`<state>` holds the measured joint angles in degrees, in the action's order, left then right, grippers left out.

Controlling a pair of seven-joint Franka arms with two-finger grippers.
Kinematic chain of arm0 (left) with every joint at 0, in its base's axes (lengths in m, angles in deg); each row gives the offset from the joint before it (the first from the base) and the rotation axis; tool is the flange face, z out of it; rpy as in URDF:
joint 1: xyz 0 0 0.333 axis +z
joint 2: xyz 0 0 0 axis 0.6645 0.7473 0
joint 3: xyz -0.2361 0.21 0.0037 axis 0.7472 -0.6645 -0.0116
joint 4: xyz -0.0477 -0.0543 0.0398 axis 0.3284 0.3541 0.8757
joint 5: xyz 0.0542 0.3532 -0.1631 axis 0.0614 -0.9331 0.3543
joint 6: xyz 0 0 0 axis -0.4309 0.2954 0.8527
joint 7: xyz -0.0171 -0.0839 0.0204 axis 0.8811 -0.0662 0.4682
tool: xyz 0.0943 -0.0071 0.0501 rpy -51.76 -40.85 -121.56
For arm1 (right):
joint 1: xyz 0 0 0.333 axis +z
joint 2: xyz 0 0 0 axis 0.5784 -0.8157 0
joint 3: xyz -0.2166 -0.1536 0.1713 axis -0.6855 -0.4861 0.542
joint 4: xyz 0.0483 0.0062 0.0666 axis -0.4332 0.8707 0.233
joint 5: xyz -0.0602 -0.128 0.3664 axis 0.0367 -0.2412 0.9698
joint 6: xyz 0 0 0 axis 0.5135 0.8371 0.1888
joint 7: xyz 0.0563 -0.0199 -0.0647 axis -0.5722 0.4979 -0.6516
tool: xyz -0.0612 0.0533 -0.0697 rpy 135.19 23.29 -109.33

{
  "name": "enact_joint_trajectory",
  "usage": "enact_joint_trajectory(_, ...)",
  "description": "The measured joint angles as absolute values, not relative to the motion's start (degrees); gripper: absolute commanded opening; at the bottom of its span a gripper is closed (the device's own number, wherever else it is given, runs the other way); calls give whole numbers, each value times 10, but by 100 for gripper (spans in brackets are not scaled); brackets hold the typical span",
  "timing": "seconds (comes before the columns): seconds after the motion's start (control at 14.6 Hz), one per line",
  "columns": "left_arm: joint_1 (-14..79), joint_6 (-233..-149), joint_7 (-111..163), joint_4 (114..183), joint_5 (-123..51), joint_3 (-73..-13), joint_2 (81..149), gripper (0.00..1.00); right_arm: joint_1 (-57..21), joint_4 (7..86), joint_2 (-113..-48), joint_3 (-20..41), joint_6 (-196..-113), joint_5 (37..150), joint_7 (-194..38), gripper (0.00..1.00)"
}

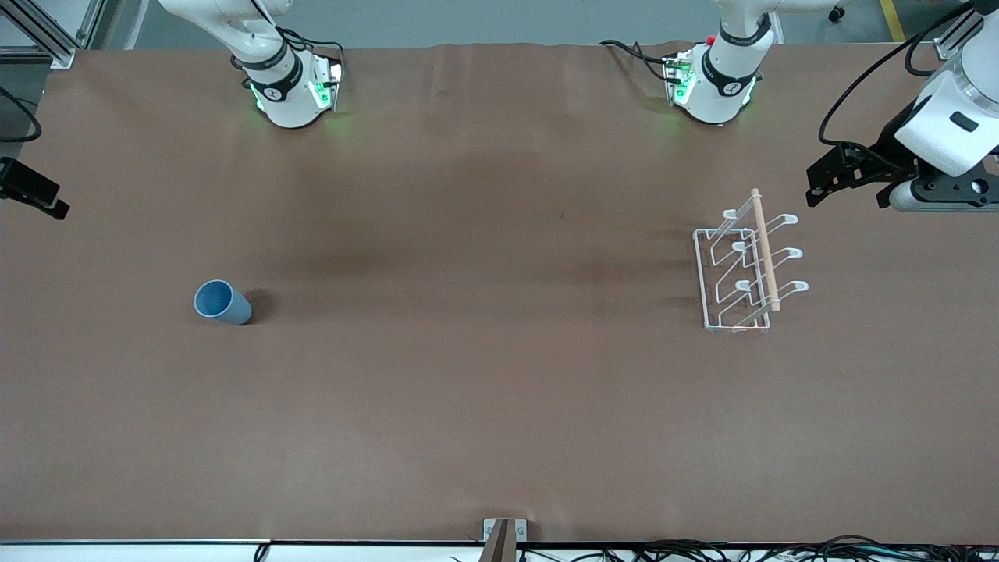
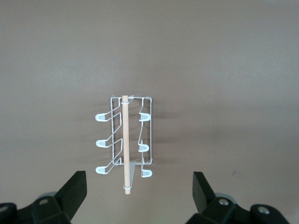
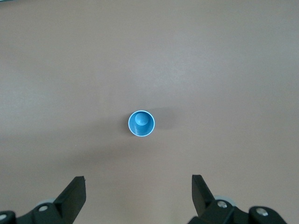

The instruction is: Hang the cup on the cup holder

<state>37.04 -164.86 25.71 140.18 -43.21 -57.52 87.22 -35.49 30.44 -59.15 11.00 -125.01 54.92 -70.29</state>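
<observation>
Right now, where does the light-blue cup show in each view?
Front view: the small light-blue cylindrical cup stands upright toward the right arm's end of the brown table.
Left wrist view: not in it.
Right wrist view: the cup sits mid-picture, seen from above.
Shared landmark: the bare brown table around it.

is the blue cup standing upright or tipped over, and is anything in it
Upright and empty: the cup stands on the table with its open mouth up, and the right wrist view looks straight down to its bare bottom.
</observation>
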Motion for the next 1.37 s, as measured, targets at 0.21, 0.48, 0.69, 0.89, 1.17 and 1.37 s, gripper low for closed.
enact_joint_trajectory(0.21, 370, -1649, 257, 1402, -432, -575, 872, 100, -355, 304, -591, 110, -1250, 549, -703, 100)
enact_joint_trajectory(0.48, 370, -1660, 257, 1402, -433, -575, 875, 100, -355, 304, -591, 110, -1247, 549, -703, 100)
enact_joint_trajectory(0.69, 371, -1667, 258, 1402, -435, -575, 876, 100, -356, 304, -591, 109, -1247, 549, -703, 100)
enact_joint_trajectory(0.89, 371, -1668, 258, 1402, -437, -575, 876, 100, -357, 306, -592, 106, -1246, 549, -703, 100)
enact_joint_trajectory(1.17, 370, -1668, 259, 1403, -449, -575, 877, 100, -357, 347, -600, 105, -1273, 549, -704, 100)
enact_joint_trajectory(1.37, 370, -1668, 259, 1403, -449, -574, 878, 100, -361, 425, -618, 104, -1360, 549, -708, 100)
